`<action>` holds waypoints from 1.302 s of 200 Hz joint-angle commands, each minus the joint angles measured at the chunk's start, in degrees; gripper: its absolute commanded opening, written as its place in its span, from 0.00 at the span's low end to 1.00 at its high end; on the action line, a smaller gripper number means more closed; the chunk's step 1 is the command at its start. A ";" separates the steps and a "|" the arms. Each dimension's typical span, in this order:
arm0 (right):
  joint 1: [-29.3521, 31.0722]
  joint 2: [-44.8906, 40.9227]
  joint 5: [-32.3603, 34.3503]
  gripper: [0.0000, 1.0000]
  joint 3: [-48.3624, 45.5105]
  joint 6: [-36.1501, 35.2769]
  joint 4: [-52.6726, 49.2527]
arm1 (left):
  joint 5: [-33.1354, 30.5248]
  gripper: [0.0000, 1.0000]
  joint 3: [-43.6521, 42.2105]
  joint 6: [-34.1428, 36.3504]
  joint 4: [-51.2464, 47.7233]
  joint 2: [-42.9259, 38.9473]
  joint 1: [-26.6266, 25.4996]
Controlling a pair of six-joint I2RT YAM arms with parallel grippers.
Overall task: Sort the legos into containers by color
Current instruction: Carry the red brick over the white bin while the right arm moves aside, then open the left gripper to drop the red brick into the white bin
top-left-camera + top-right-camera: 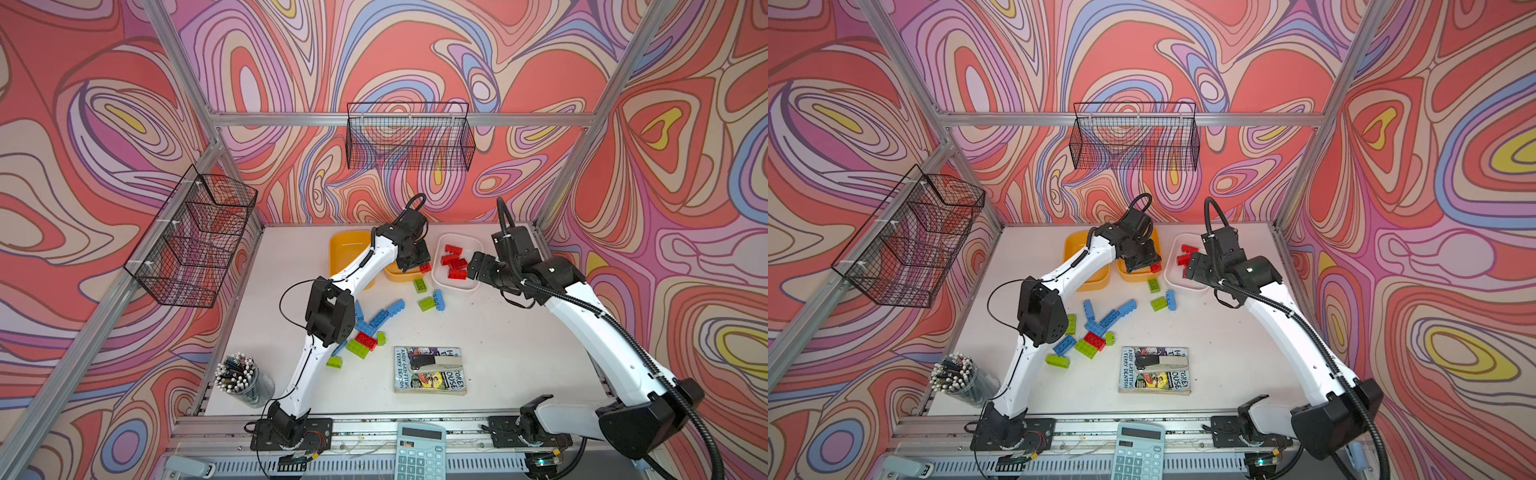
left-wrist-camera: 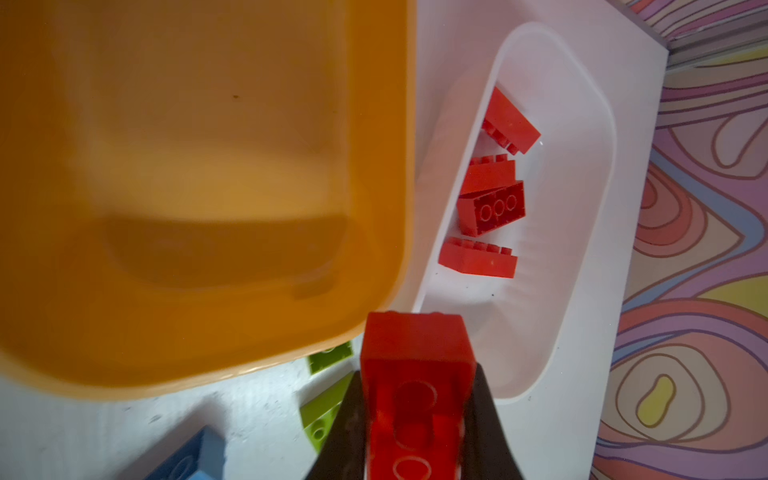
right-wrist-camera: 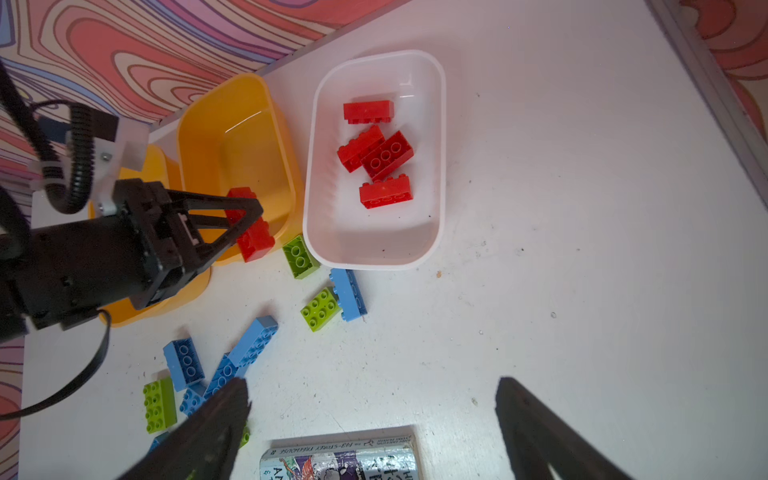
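Four reds (image 3: 382, 153) lie in the white tub (image 3: 443, 124), so my left claw (image 3: 249, 216), clamped across the sides of a fifth red (image 3: 255, 243), hangs over a corner of the yellow tub (image 3: 241, 145) just beside it, presumably bound there; my right claw (image 3: 374, 386) gapes empty nearby; blues (image 3: 253, 340) and greens (image 3: 320, 309) wait loose on the table (image 3: 540, 249).

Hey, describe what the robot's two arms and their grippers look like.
The left arm and right arm have smooth white links, chunky black joints and black bases. A thin black cable loops off the left one; a ribbed black conduit runs along the right one. The left gripper and right gripper have black, tapering fingers.
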 commanded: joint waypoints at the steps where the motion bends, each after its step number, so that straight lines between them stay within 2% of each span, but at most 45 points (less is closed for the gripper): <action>1: -0.14 -2.06 3.88 0.98 1.83 2.68 -6.08 | 4.71 0.13 2.60 -3.53 8.35 3.25 -0.15; 85: -0.14 -4.78 7.81 0.98 4.38 3.95 -12.41 | 7.20 0.17 3.66 -9.46 19.76 9.72 -1.15; 125: -0.16 -4.23 9.17 0.98 6.12 2.61 -14.13 | 7.66 0.33 3.66 -10.20 20.42 10.62 -1.91; 143: -0.14 -4.40 9.08 0.98 6.35 2.33 -14.10 | 7.69 0.49 3.66 -10.12 20.01 10.54 -1.94; 157: -0.14 -4.33 8.70 0.98 6.24 2.23 -13.60 | 7.82 0.54 3.66 -9.94 20.09 9.91 -1.95; 180: -0.14 -4.16 8.06 0.98 5.59 1.70 -12.54 | 8.49 0.56 3.66 -9.62 20.26 7.76 -1.98; 207: -0.14 -3.26 7.16 0.98 4.50 0.40 -10.78 | 7.09 0.56 3.06 -5.58 16.30 2.96 -1.96; 228: -0.14 -1.74 5.66 0.98 3.54 -1.07 -8.70 | 4.99 0.56 -3.51 -1.98 13.36 -3.18 -1.55; 260: -0.14 1.12 1.49 0.98 1.12 -2.48 -3.69 | 0.26 0.56 -25.17 -0.13 12.47 -18.31 0.81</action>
